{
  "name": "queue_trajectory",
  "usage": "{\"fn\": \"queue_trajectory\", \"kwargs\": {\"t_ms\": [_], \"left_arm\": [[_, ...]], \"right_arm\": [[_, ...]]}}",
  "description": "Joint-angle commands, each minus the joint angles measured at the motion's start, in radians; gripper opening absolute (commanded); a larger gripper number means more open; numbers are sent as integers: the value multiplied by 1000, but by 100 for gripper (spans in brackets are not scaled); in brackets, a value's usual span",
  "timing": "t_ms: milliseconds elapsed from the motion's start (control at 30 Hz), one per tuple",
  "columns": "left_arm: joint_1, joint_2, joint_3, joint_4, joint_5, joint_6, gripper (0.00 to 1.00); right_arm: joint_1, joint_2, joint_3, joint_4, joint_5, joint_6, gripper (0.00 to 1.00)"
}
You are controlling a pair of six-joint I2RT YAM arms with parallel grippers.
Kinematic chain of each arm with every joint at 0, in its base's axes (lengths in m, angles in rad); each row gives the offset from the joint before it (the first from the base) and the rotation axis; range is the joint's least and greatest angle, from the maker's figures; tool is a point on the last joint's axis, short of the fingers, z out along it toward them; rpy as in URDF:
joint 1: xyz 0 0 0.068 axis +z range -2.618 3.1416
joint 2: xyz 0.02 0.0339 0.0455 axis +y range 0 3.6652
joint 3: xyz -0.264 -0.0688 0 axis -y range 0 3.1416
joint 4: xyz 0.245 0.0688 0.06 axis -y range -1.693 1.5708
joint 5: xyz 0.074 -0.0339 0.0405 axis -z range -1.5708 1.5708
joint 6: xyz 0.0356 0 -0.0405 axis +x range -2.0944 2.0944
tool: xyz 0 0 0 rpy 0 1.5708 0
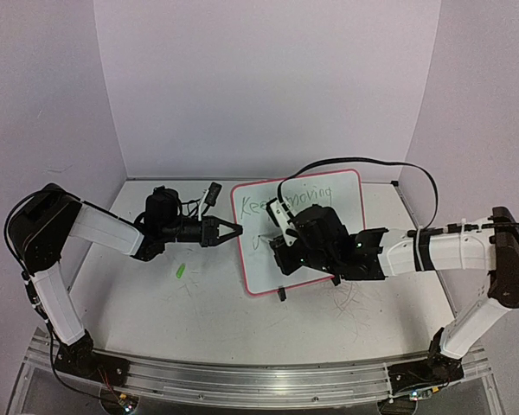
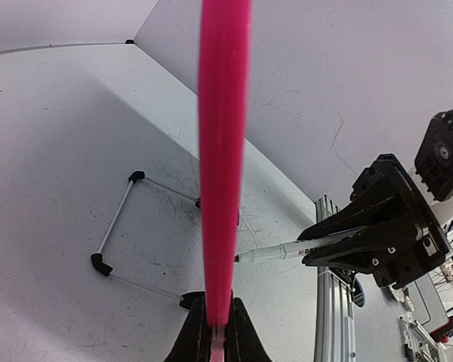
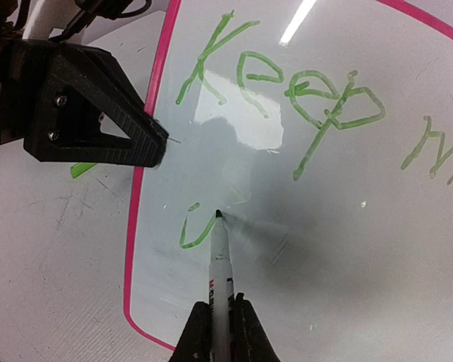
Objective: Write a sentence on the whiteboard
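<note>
The whiteboard (image 1: 346, 207), white with a pink frame, stands tilted at mid-table. The sentence (image 1: 307, 197) reads "Keep moving" in green on the top line. In the right wrist view "Keep" (image 3: 287, 83) shows, with a "u" stroke (image 3: 196, 226) below it. My left gripper (image 1: 233, 231) is shut on the board's left edge, which shows as a pink bar (image 2: 223, 151) between its fingers (image 2: 217, 332). My right gripper (image 3: 220, 324) is shut on a white marker (image 3: 220, 264). The marker's tip touches the board at the end of the "u". The marker also shows from the side (image 2: 275, 253).
A small green cap (image 1: 180, 271) lies on the table left of the board. The board's wire stand with black feet (image 2: 117, 226) sits behind it. An aluminium rail (image 1: 242, 380) runs along the near edge.
</note>
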Motion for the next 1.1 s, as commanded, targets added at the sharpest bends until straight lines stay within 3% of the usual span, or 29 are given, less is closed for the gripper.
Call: {"fn": "queue_trajectory", "kwargs": {"t_ms": [0, 800, 1067], "left_arm": [[5, -25, 28, 4, 9, 28, 0], [5, -18, 41, 0, 10, 28, 0], [5, -15, 41, -3, 14, 29, 0]], "right_arm": [[-16, -5, 24, 35, 23, 10, 0], [-15, -23, -76, 8, -62, 46, 0], [-15, -78, -92, -1, 14, 52, 0]]}}
